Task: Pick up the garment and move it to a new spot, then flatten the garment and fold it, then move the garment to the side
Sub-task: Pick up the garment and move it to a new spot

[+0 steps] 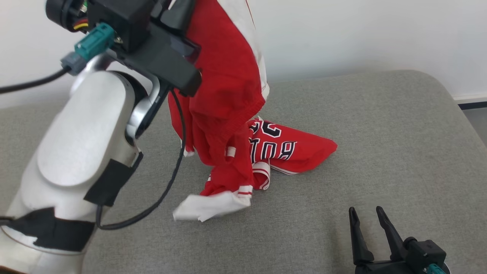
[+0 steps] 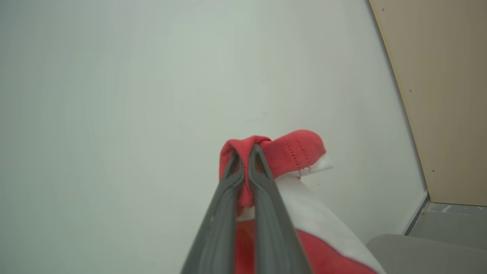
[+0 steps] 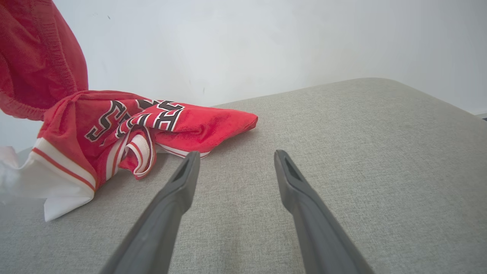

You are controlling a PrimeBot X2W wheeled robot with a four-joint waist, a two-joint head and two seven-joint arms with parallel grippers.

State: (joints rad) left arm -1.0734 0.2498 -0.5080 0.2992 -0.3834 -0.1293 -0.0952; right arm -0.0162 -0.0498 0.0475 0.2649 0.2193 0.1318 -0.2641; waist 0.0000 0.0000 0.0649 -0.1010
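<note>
The garment [image 1: 224,114] is a red and white jersey with black lettering. It hangs from the top of the head view down to the grey cushion [image 1: 380,152], where its lower part lies crumpled. My left gripper [image 2: 245,152] is shut on a red fold of the garment [image 2: 289,152], raised high against the wall. In the head view its fingertips are out of sight beyond the top edge. My right gripper [image 1: 367,215] stands open at the lower right, low over the cushion, apart from the garment [image 3: 125,125], with nothing between its fingers [image 3: 179,182].
A white wall [image 1: 361,34] runs behind the cushion. The cushion's rounded right edge [image 1: 460,110] drops to the floor. A beige panel [image 2: 449,95] stands at the right of the left wrist view. My left forearm [image 1: 76,152] and its cable fill the left side.
</note>
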